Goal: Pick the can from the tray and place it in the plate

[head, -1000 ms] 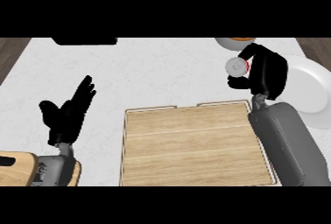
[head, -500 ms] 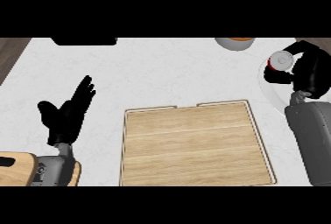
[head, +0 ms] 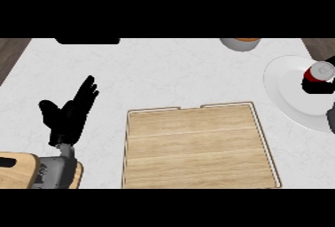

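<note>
A: Where's the can [head: 321, 71]?

B: Over the white plate [head: 291, 95] at the right edge, red body, silver top facing up. Hard to tell whether resting on the plate or just above it.

A: Held?

B: Black fingers of the right hand [head: 317, 85] curled round its lower side, so gripped. Rest of that hand cut off by the edge.

A: And the wooden tray [head: 196, 146]?

B: Middle of the counter [head: 163, 75], left of the plate, apart from it. Nothing seen lying in it.

A: Left hand [head: 67, 116]?

B: Lower left, well apart from the tray, fingers straight and spread, pointing up, at rest. Holding nothing.

A: Anything else?

B: Orange-topped bowl [head: 240, 43] at the top edge; wooden block [head: 16, 170] at the lower left corner.
</note>
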### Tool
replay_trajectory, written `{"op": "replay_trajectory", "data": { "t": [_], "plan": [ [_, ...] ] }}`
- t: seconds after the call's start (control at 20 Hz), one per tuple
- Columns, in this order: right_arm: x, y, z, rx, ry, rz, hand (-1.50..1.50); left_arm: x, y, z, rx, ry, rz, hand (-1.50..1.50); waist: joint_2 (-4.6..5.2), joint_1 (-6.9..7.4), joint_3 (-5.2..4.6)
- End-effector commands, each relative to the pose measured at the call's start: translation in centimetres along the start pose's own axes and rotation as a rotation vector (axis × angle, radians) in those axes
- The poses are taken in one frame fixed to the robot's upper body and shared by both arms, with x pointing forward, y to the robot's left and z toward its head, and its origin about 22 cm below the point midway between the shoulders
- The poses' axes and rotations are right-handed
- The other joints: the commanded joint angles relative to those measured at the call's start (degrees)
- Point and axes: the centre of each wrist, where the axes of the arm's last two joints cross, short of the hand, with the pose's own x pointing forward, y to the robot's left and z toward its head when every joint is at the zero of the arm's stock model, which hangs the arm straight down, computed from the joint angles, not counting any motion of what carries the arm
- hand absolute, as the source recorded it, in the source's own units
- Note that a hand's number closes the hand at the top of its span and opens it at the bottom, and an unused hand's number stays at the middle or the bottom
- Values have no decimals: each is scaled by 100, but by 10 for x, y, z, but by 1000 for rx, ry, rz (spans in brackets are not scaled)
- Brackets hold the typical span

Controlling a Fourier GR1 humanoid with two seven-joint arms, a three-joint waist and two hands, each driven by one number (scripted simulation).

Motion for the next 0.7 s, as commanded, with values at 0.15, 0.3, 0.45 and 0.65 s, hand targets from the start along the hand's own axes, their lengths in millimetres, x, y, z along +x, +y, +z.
{"op": "replay_trajectory", "data": {
  "t": [0.15,0.3,0.45,0.65],
  "plan": [
    [-51,1,-11,212,140,-140,150,3,26,-3,57,29,-58,0,32,31,-28],
    [-71,1,-13,270,60,-116,-150,7,35,-4,51,27,-80,0,63,103,-24],
    [-75,10,-7,224,-30,-145,-150,4,30,-1,54,21,-53,0,42,80,-28],
    [-62,-12,-25,76,-172,-214,-150,-1,34,-1,43,46,-57,0,39,58,-28]
  ]
}}
